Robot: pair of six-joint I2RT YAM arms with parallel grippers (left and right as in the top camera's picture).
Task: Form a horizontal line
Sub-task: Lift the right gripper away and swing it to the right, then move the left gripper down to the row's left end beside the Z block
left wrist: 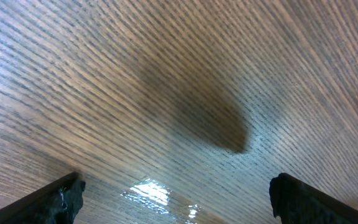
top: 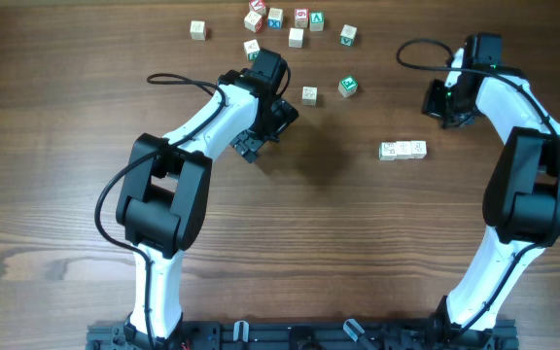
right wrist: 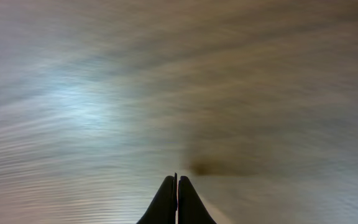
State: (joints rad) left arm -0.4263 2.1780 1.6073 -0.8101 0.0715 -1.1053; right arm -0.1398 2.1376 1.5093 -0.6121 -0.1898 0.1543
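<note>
Pale horizontal line [top: 402,150] on dark brown, wood-grained table [top: 338,253].

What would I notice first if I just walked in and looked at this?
Two big white-and-black arms: the left arm bends toward the middle, the right arm stands at the right side. Between them lies the horizontal line, three pale cubes touching side by side, while loose cubes with coloured symbols are scattered at the far side. The left pincer gapes open; the right pincer is shut.

The overhead camera looks straight down on the whole bench [top: 338,224]. Each wrist camera faces down on it from close above, behind the left tool [left wrist: 176,190] or right tool [right wrist: 178,185].
</note>
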